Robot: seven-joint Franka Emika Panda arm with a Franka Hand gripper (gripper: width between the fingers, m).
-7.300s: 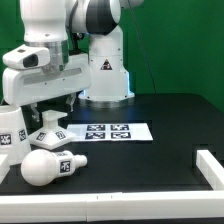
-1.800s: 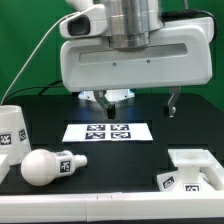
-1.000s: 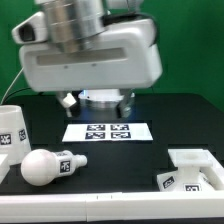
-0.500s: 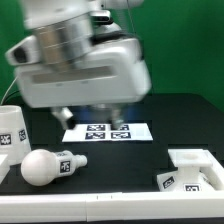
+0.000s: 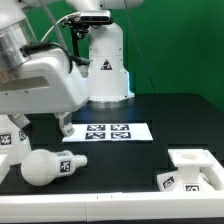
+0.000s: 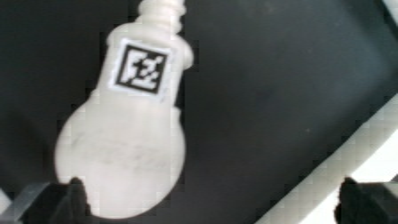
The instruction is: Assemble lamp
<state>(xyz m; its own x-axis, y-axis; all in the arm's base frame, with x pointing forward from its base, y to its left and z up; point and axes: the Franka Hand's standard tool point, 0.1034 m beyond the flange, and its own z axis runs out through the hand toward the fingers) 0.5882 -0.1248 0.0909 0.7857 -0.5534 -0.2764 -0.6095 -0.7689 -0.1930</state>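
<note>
Wrist view showed the claw (image 6: 214, 200) wide open, empty, above the bulb (image 6: 125, 130) lying on the bench (image 6: 285, 100) beside the shade (image 5: 8, 140). Bulb pickup was still to come; next: lower, centre, close.

A plain green wall (image 5: 185, 45) stands at the back, flat and of one even colour. Below it is a table (image 5: 185, 120) with a matte black top, and its far edge meets the green in a straight line. A pale strip (image 5: 110, 214) runs along the near edge of the table. The marker board (image 5: 108, 132) lies flat on the black top, near the middle of the exterior view. The light is soft and even, and the shadows on the table are weak. In the wrist view the black top (image 6: 267, 100) fills the ground and looks slightly grey and blurred.
</note>
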